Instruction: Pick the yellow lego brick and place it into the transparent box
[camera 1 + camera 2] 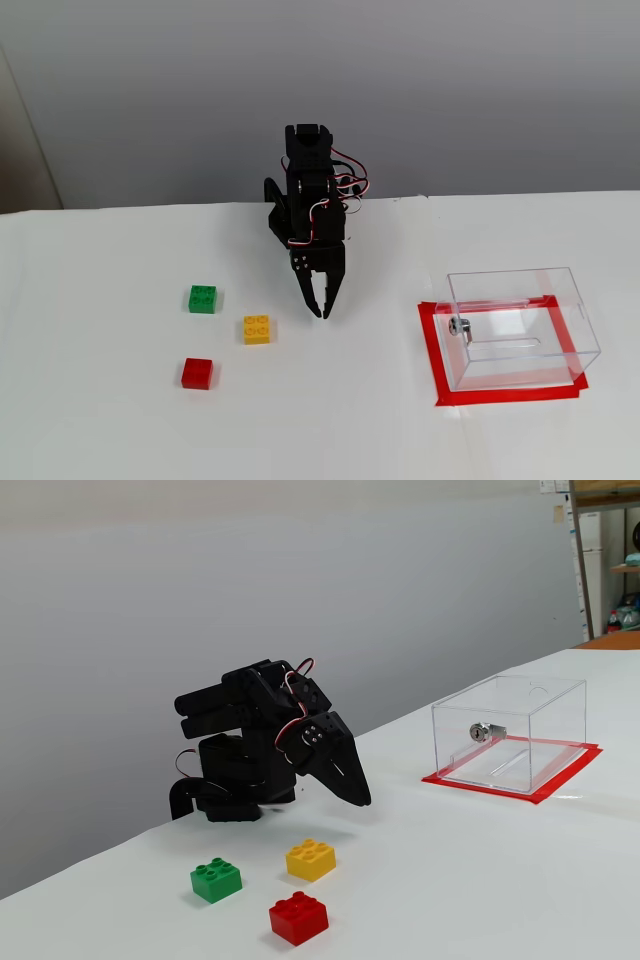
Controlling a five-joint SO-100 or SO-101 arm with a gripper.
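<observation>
The yellow lego brick [257, 329] [311, 859] lies on the white table, to the right of a green and a red brick. The transparent box [520, 327] [508, 734] stands empty on a red tape frame, a metal knob on its side. My black gripper [322, 311] [362, 798] is folded down near the arm's base, tips just above the table, a short way right of the yellow brick in the front fixed view. Its fingers are shut with nothing between them.
A green brick [203, 298] [217, 878] and a red brick [197, 373] [298, 916] lie beside the yellow one. Red tape [432, 360] frames the box. A grey wall rises behind the table.
</observation>
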